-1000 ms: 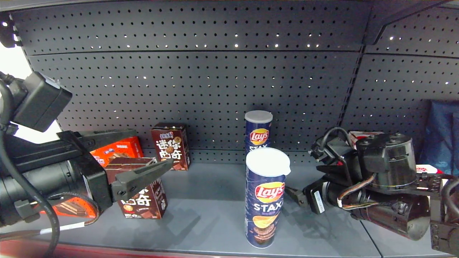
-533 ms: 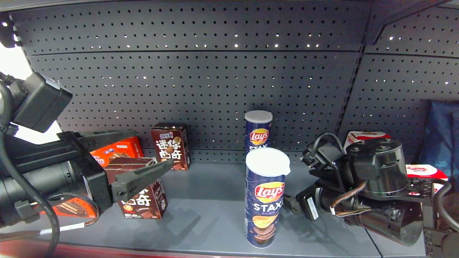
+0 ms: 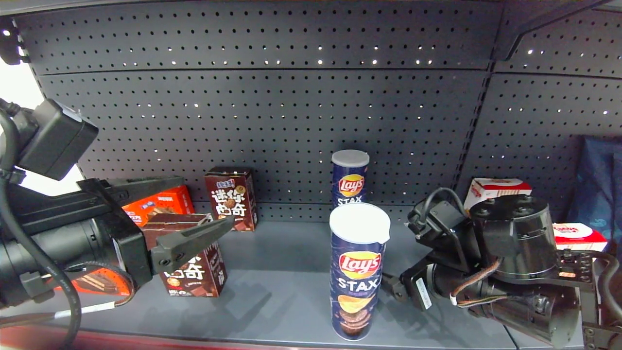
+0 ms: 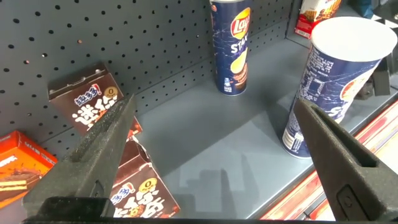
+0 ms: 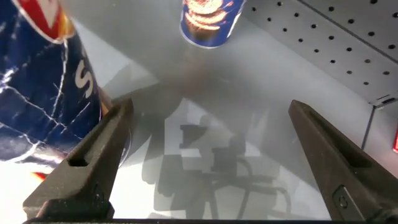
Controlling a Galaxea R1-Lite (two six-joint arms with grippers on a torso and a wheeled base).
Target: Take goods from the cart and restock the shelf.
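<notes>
Nearness to the upright front chip can at the shelf edge is held by the right end effector, spread open and empty just to its right, while the left end effector, likewise open and empty, is seen well apart.

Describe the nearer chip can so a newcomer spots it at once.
Start at the grey shelf backed by pegboard. At its middle two blue white-lidded chip cans stand one behind the other. Yours is the front can, near the shelf's front edge; the back can stands by the pegboard.
</notes>
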